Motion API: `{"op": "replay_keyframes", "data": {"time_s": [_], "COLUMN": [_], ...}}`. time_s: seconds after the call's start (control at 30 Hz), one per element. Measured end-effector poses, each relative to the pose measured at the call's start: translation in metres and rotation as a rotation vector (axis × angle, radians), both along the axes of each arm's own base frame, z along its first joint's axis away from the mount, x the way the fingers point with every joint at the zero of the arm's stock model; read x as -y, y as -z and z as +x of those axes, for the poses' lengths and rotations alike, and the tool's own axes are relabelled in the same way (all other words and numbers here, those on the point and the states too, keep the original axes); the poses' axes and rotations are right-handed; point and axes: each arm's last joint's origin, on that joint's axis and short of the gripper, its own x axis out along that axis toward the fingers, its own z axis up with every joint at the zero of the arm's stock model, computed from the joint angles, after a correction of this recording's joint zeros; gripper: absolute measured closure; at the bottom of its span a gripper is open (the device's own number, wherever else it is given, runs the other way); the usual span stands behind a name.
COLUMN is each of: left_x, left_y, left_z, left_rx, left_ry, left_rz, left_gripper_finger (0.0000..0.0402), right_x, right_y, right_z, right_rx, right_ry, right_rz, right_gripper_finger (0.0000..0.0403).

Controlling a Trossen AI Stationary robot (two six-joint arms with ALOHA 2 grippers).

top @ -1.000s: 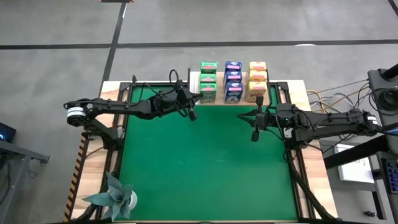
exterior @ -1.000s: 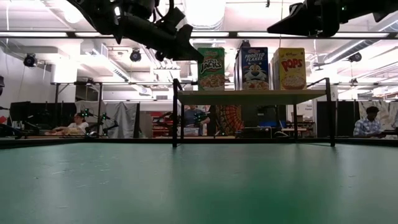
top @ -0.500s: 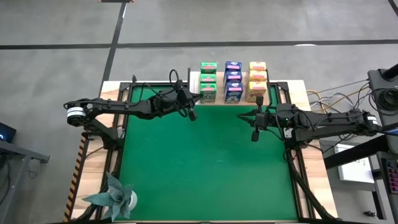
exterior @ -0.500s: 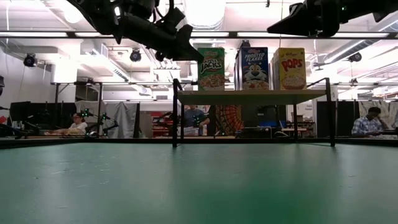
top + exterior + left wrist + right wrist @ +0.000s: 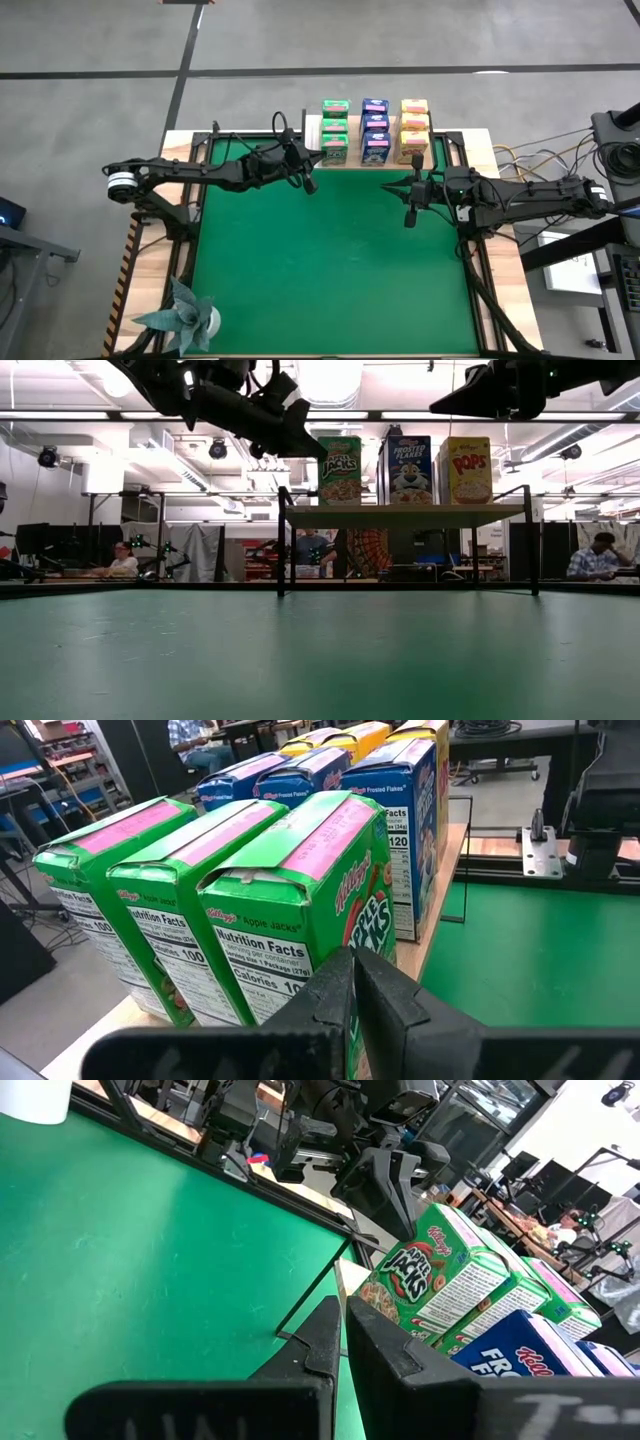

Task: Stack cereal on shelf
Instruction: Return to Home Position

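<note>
High view: we see the mat [image 5: 330, 270] and, at its far edge, the shelf [image 5: 400, 517] carrying nine cereal boxes [image 5: 375, 130] in green, blue and yellow rows of three. Before the green row hangs the left gripper [image 5: 310, 186]; the right gripper [image 5: 408, 216] hangs over the mat. Both have fingers pressed together, empty.

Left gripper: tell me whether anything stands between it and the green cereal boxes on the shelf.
Nothing visible does. The left gripper, shut, hangs just in front of the green cereal boxes on the shelf, with only open air between. The right gripper waits before the shelf's other end.
</note>
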Motion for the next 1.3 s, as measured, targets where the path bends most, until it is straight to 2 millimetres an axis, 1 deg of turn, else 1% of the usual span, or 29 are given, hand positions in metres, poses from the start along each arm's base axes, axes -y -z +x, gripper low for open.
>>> {"op": "replay_keyframes", "data": {"time_s": [0.6, 0.83, 0.93, 1.13, 1.3], "left_x": [0.000, 0.005, 0.008, 0.012, 0.014], "left_y": [0.000, -0.002, -0.008, -0.019, -0.028], "left_z": [0.000, 0.000, -0.004, -0.017, -0.026], "left_rx": [0.008, 0.012, 0.018, -0.017, -0.041], "left_ry": [-0.002, 0.014, 0.018, 0.020, 0.031], "left_rz": [-0.014, -0.013, -0.011, -0.019, 0.038], "left_gripper_finger": [0.0402, 0.0402, 0.0402, 0.0402, 0.0402], "right_x": [0.000, 0.000, 0.000, 0.000, 0.000], "right_y": [0.000, 0.000, 0.000, 0.000, 0.000], "right_z": [0.000, 0.000, 0.000, 0.000, 0.000], "right_rx": [0.000, 0.000, 0.000, 0.000, 0.000], "right_ry": [0.001, 0.000, 0.001, 0.000, 0.001], "right_rz": [0.000, 0.000, 0.000, 0.000, 0.003], "right_gripper_finger": [0.0390, 0.0390, 0.0390, 0.0390, 0.0390]}}
